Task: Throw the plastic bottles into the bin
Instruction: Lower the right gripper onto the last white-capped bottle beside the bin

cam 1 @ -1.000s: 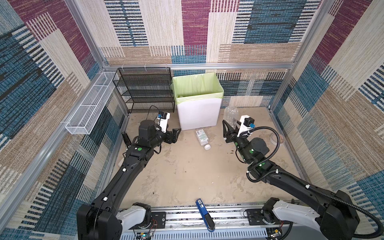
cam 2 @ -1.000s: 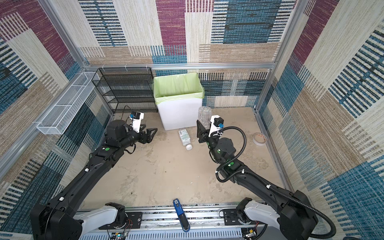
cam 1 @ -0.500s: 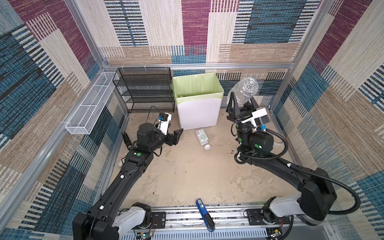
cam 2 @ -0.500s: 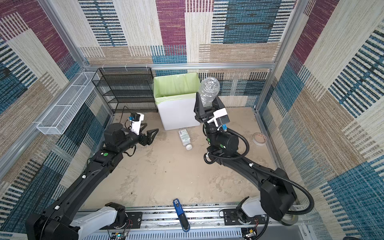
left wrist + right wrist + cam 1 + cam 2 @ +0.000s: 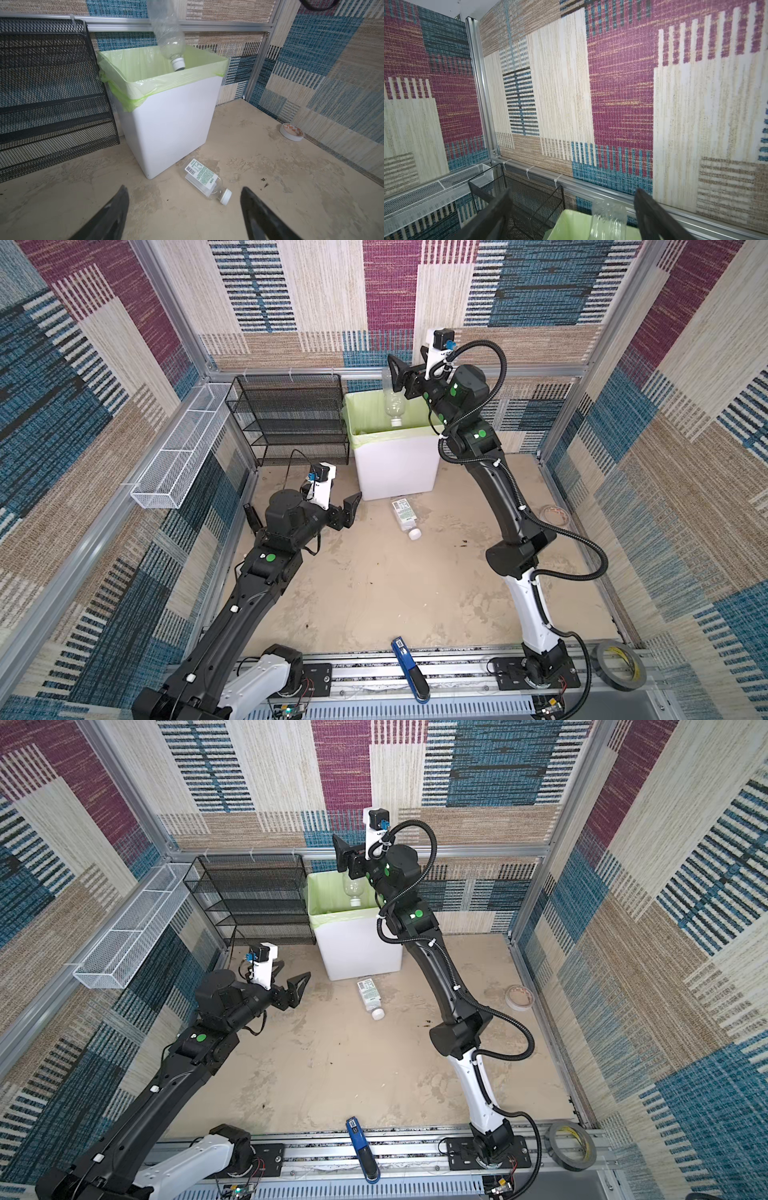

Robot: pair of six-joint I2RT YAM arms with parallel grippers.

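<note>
Patterned walls (image 5: 390,290); clear bottle (image 5: 392,404) beneath parted right pincer (image 5: 573,193), above bin (image 5: 395,472).

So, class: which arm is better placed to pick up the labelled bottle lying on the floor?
Left. The left hand is open, low, facing the bottle beside the bin; the right hand is raised above the bin.
</note>
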